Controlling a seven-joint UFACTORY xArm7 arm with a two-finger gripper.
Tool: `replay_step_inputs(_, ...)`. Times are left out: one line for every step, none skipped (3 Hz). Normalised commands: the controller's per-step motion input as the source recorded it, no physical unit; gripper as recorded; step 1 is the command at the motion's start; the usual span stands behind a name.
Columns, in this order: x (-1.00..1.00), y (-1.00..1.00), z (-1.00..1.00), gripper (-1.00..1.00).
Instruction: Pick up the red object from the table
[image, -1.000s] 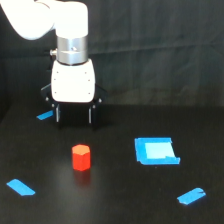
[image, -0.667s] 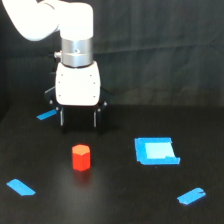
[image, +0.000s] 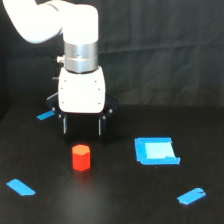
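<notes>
Gripper (image: 81, 131) sits mid-frame, fingers apart, just above the red object (image: 81, 157); if you descend off-centre, expect a fingertip to topple it.

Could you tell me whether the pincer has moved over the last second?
Yes. The pincer has shifted toward the exterior view's right and nearer the red block, which kept its place on the table.

Your pincer (image: 81, 126) hangs with its two dark fingers spread apart, just behind the red object (image: 81, 157), not touching it. The block stands upright on the black tabletop (image: 115, 200). A blue square patch (image: 156, 150) lies toward the exterior view's right, with blue tape strips (image: 20, 187) nearer the edges.
</notes>
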Motion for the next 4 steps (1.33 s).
replay_step_inputs(-0.01,-0.88,0.09,0.97)
replay_step_inputs(0.16,-0.90,-0.05,1.00)
replay_step_inputs(0.05,-0.81,-0.08,1.00)
replay_step_inputs(0.03,-0.36,-0.17,0.52)
